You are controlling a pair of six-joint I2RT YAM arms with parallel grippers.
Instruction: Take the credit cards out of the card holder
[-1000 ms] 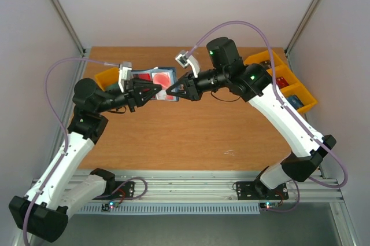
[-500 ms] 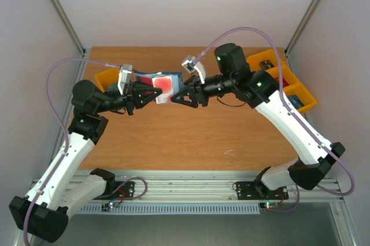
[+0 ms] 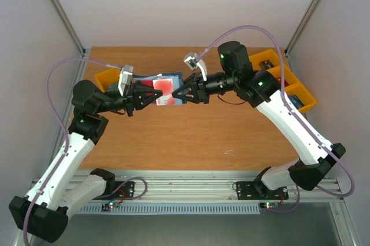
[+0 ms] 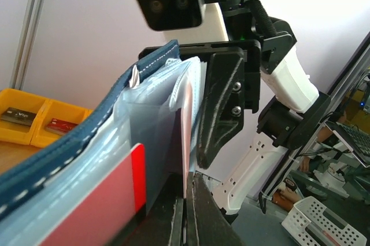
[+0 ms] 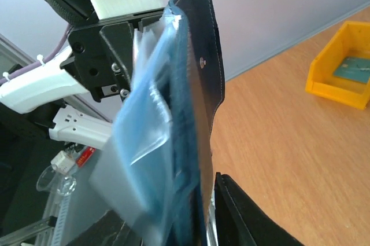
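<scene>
Left gripper clamps the dark navy booklet-like card holder aloft near 12 o'clock, with free room over the wooden table below. Right gripper, shifted toward 3 o'clock since earlier, straddles its edge; grip unclear.

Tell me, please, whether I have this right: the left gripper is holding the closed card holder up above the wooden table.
Not quite: the card holder is open, not closed. The left wrist view shows its navy cover swung aside and its translucent sleeves fanned apart. Otherwise yes: the left gripper is holding it up above the wooden table.
</scene>
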